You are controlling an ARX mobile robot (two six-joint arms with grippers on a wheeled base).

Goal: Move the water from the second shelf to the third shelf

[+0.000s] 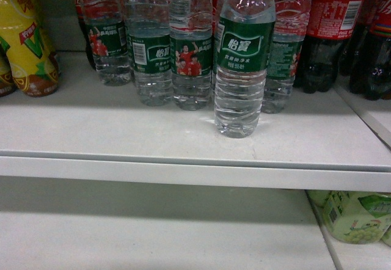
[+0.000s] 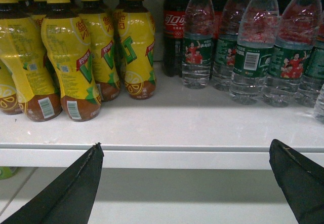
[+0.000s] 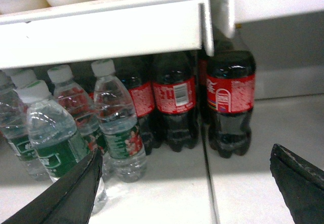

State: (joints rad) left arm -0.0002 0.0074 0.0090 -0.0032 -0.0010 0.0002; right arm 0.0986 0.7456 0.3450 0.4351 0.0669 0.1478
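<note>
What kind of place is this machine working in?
Probably a shop's drinks aisle: white shelves hold many identical water bottles, colas and yellow tea bottles in rows, labels facing out.

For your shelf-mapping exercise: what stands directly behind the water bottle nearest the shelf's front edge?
Behind the front water bottle stand more green-labelled water bottles in a row, with dark cola bottles to the right. Whatever lies straight behind its body is covered.

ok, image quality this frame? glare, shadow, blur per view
Head: glare streaks on the front water bottle, lower shelf in shadow, overall soft. Left wrist: evenly lit, yellow bottles fairly sharp, left gripper fingers dark and blurred. Right wrist: upper shelf edge blown out, cola bottles dim, grainy.
</note>
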